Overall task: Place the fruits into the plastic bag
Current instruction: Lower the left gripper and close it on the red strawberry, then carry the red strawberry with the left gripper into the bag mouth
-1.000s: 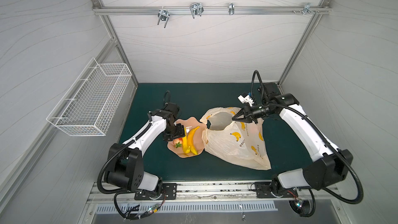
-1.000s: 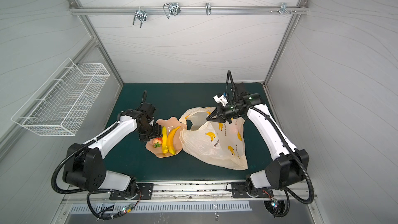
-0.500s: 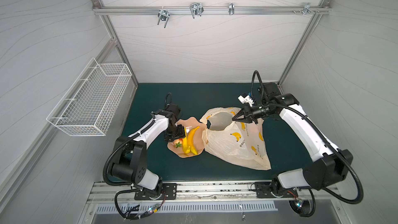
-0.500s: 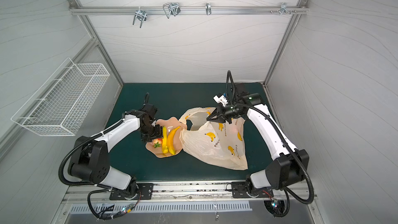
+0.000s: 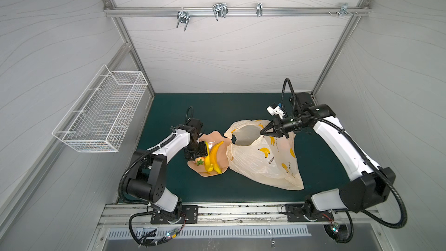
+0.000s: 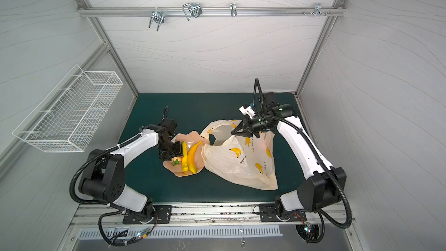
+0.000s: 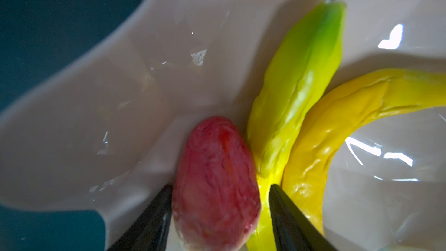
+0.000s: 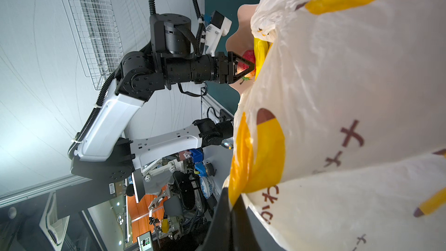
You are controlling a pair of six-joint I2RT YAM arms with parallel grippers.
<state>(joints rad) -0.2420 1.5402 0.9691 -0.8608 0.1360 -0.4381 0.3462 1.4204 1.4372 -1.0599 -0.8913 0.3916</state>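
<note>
A red strawberry point(image 7: 214, 177) with green leaves point(image 5: 199, 162) lies on the pink scalloped plate point(image 5: 215, 135) beside two yellow bananas point(image 5: 215, 155), one of them greenish point(image 7: 296, 88). My left gripper point(image 7: 220, 189) is down on the plate and open, its jaws either side of the strawberry; one finger point(image 7: 156, 213) touches it, the other stands slightly off. My right gripper point(image 5: 261, 132) is shut on the rim of the plastic bag point(image 5: 265, 162) and holds its mouth up and open towards the plate. In the right wrist view the bag point(image 8: 337, 92) fills most of the right half of the picture.
A white wire basket point(image 5: 101, 114) hangs on the left wall. Metal hooks point(image 5: 219, 10) sit on the rail at the back. The green mat point(image 5: 241, 107) lies under the plate and bag, with walls close on three sides.
My left gripper has come down over the strawberry and its jaws have narrowed around it. The right gripper and the bag have stayed still.
</note>
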